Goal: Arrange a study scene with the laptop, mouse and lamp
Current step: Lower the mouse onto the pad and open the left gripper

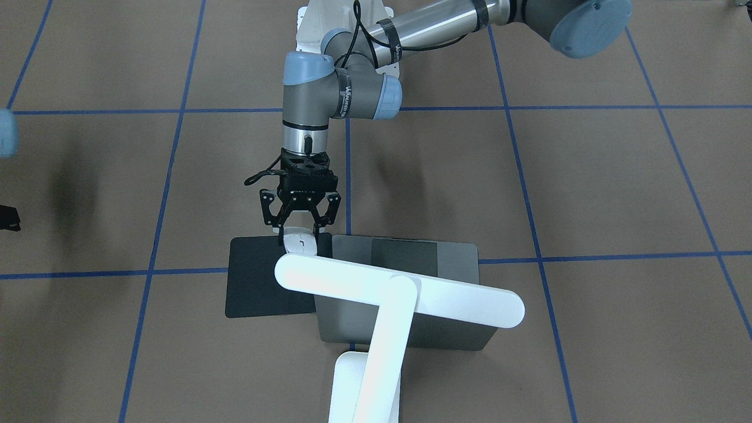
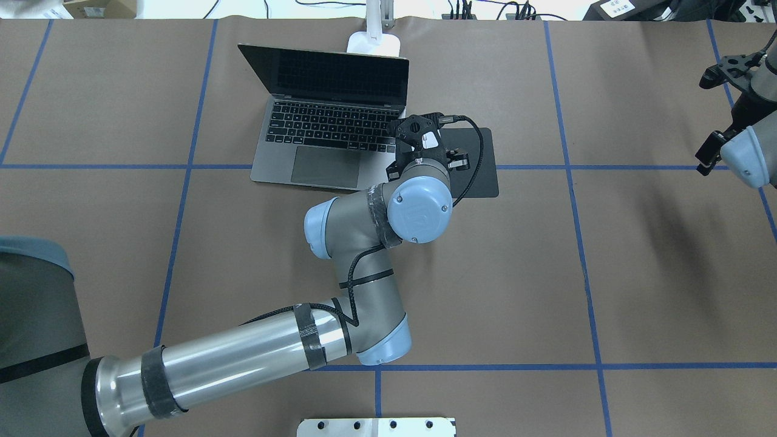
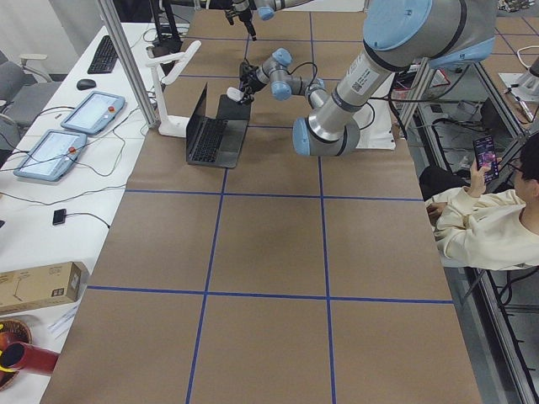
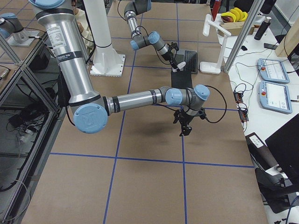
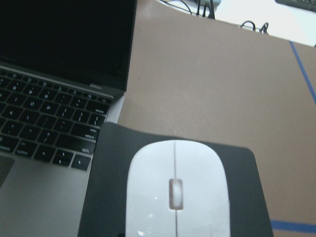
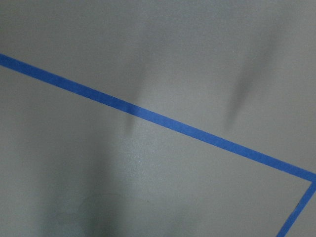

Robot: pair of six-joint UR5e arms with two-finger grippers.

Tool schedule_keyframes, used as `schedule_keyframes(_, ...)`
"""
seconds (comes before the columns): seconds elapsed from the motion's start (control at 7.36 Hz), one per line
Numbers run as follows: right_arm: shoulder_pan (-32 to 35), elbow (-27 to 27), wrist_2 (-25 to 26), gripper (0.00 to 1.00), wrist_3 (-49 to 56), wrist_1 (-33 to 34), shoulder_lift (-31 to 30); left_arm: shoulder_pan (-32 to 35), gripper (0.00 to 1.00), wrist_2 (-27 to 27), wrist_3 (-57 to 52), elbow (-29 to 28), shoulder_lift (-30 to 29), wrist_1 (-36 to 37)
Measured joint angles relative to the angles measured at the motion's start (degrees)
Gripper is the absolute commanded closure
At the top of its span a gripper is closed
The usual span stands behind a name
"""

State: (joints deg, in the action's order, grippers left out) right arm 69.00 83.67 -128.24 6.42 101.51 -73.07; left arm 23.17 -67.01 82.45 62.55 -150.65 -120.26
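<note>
Front view first: the left gripper (image 1: pixel 299 234) points down at a slant with its fingers pinched on the sides of the mouse (image 1: pixel 298 243). It's at the robot-side edge of the black mat (image 1: pixel 252 282), near the corner closest to the laptop (image 1: pixel 455 264). The lamp (image 1: pixel 405 294) has its bar head hanging over the laptop lid and part of the mat, so that's the thing to keep clear of when lifting out.

Overhead: the laptop is open near the desk's (image 2: pixel 607 243) far edge and the lamp base sits right at that edge behind it. The mat butts up against the laptop's right side. The wrist hides the mouse here. The right gripper (image 2: pixel 728 64) is parked way off at the desk's right edge, and its claw is apart.

Side views: too small to add much.

Left wrist cam: the mouse is square over the mat, roughly centred between its side edges. It might be a touch above the mat rather than resting on it, hard to call.

So I'd go straight down, no twist, and let go only once the mouse sits flat. Then pull straight up, away from the keyboard corner.
</note>
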Motion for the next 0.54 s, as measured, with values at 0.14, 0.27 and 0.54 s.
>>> schedule_keyframes(0.14,0.0,0.0,0.0,0.0,0.0,0.0,0.0,-0.1,0.91,1.2,1.2,-1.9,-0.6,-0.8)
schedule_keyframes(0.27,0.0,0.0,-0.1,0.0,0.0,0.0,0.0,-0.2,0.88,1.9,1.9,-3.4,-1.0,-1.1)
schedule_keyframes(0.54,0.0,0.1,-0.2,0.0,0.0,0.0,0.0,-0.2,0.18,2.4,2.4,-5.1,-1.3,-1.2)
